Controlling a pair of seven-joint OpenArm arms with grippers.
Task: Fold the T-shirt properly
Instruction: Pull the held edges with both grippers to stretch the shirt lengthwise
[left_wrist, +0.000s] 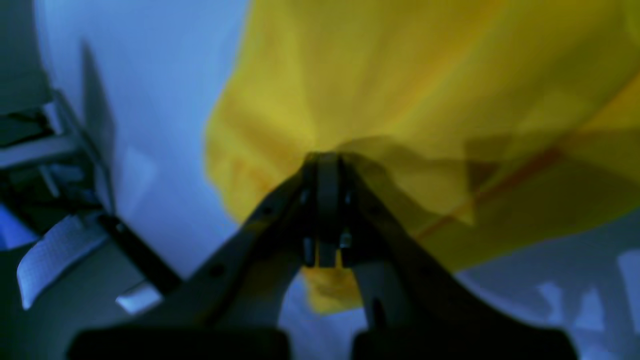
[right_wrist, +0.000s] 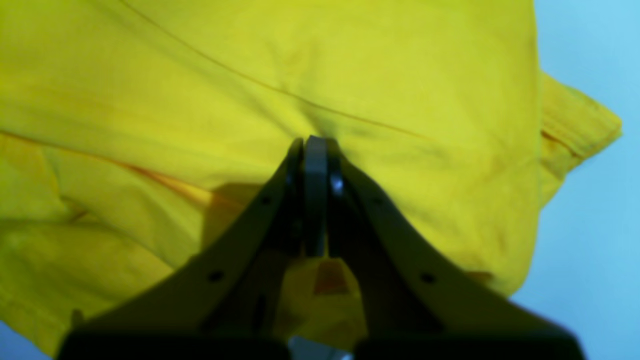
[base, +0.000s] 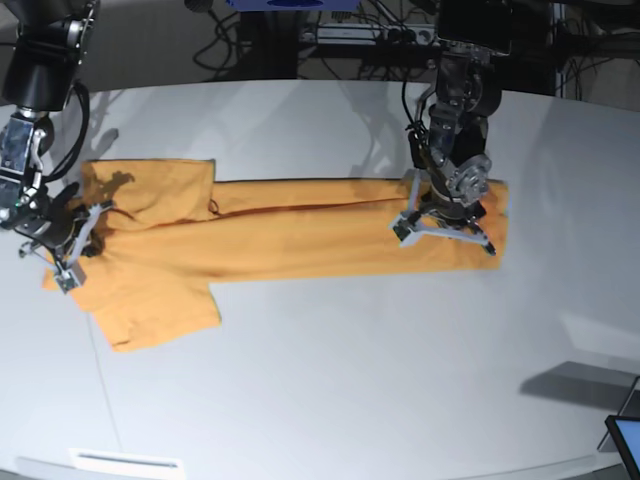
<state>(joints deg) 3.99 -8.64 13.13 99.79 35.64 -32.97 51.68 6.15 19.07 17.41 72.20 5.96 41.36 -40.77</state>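
T-shirt (base: 290, 235) lies as a long folded band across the white table (base: 350, 400) (sleeves spread at one end). Right gripper (right_wrist: 316, 145) pinches the sleeve-end edge, left gripper (left_wrist: 327, 160) the opposite end, both clamped on cloth. Bare tabletop lies all around; cables (base: 370, 40) run behind
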